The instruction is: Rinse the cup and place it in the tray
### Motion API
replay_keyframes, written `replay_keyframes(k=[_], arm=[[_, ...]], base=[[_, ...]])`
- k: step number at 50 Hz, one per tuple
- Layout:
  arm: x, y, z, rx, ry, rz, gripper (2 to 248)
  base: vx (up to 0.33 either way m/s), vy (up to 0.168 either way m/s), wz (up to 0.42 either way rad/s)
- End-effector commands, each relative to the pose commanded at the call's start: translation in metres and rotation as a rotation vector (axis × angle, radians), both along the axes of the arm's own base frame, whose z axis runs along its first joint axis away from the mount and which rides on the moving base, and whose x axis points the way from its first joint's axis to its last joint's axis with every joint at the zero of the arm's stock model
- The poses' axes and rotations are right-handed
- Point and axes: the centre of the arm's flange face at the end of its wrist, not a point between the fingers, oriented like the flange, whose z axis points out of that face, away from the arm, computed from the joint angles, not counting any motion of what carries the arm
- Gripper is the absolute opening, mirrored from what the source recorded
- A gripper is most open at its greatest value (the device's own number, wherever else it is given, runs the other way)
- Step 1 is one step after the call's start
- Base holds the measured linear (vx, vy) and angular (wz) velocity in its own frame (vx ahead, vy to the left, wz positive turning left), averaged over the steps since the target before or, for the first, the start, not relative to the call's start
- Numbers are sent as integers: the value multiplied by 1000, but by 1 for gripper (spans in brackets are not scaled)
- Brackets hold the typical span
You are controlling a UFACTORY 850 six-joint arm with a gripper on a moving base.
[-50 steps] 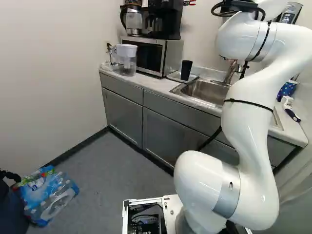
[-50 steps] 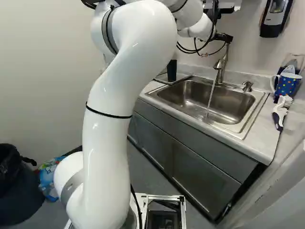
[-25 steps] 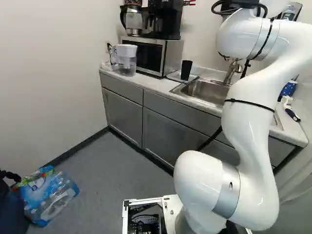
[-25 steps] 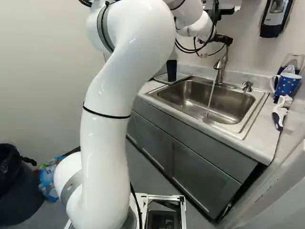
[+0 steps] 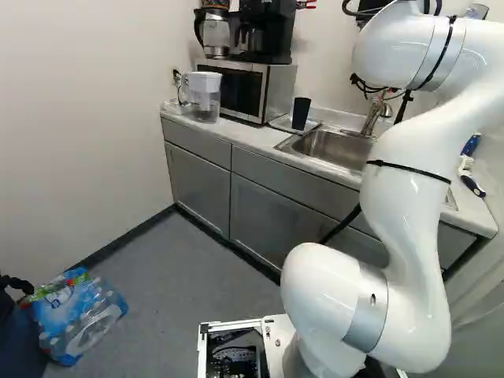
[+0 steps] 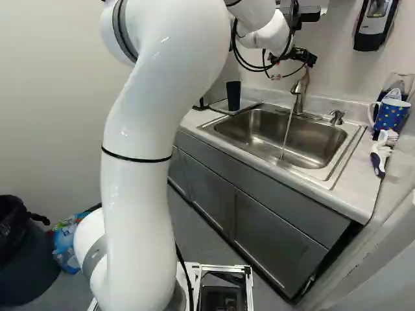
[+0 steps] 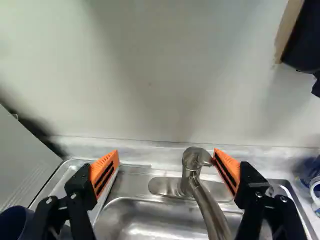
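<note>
Near faucet [image 6: 299, 89] I have gripper [image 6: 307, 58], fingers standing wide apart. Beside sink [image 6: 318, 139], dark cup [image 6: 233, 96] stands upright on tray [image 6: 221, 108] — water is running from faucet down into sink.

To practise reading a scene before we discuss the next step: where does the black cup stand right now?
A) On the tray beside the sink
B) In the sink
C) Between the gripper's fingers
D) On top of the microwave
A: the black cup stands upright on the tray, beside the sink.
</note>
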Motion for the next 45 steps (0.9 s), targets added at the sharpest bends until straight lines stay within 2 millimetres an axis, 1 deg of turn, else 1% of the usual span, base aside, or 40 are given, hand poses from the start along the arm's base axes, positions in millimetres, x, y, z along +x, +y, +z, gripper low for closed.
replay_keyframes(k=[9,35,45], arm=[[-4,3,-1,10,15,0,247],[-5,3,-1,10,15,-1,247],[-11,7,0,13,19,-1,247]], base=[[0,0,0],[0,0,0],[0,0,0]])
